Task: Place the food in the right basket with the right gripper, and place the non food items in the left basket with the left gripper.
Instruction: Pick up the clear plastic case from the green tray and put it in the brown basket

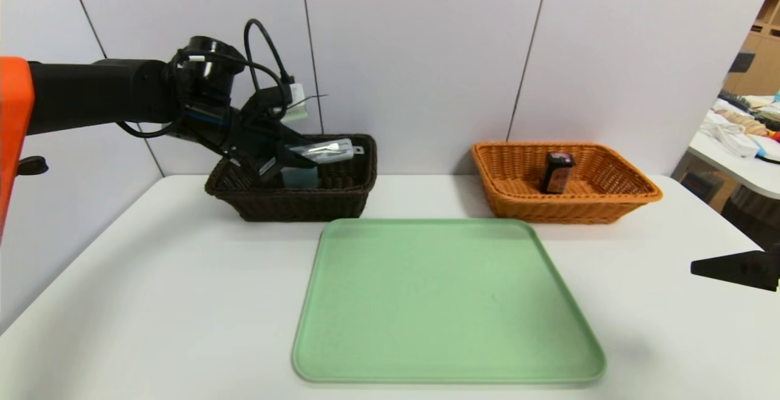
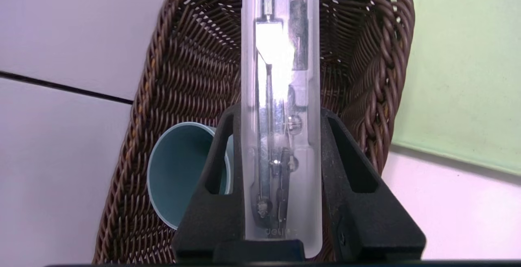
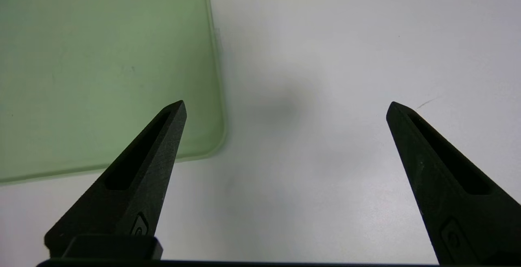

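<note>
Nearest the robot, the right gripper (image 3: 285, 108) hangs over the white table (image 1: 152, 302) just beside the near right corner of the green tray (image 1: 445, 302), its two pointed fingers spread wide with nothing between them; in the head view only a black tip of it shows at the right edge. The tray lies bare in the middle of the table.

Beyond the tray stand the two baskets, well apart. In the right basket (image 1: 634, 196), the orange one, the small black drink carton (image 1: 557, 172) stands upright, leaning slightly, toward the left half of the floor.

Over the left basket (image 1: 341, 202), the dark brown one, the left gripper (image 2: 281, 108) is clamped tight on a long frosted plastic case (image 2: 281, 55), a compass set visible through its wall. The case juts out past the fingertips above the basket's inside. Below it, inside the same basket, rests the light blue cup (image 2: 179, 173), its open mouth turned toward the wrist camera
</note>
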Robot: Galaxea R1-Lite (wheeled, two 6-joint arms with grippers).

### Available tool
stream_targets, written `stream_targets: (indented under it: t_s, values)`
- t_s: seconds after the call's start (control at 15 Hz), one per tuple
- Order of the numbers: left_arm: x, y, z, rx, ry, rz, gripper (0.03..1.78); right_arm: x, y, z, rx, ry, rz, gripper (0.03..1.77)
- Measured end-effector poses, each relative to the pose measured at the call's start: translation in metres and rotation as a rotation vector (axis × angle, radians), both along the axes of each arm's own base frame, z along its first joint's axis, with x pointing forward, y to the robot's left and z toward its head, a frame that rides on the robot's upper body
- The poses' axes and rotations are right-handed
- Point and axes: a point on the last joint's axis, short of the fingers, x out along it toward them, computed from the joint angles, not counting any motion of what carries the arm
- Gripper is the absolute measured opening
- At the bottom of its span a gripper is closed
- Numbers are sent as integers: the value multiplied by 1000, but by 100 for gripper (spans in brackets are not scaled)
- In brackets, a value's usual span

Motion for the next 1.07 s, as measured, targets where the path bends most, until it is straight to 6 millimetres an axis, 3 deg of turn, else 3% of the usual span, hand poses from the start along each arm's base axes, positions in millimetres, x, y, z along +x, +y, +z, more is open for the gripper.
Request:
stream_targets:
  t_s: [0.73,1.07]
  values:
    - [15,3,-22,41,34,-8,55,-5,-1,-4,-1,8,0,170]
    - [16,4,-23,41,36,-6,105,-5,-1,-4,-1,5,-1,170]
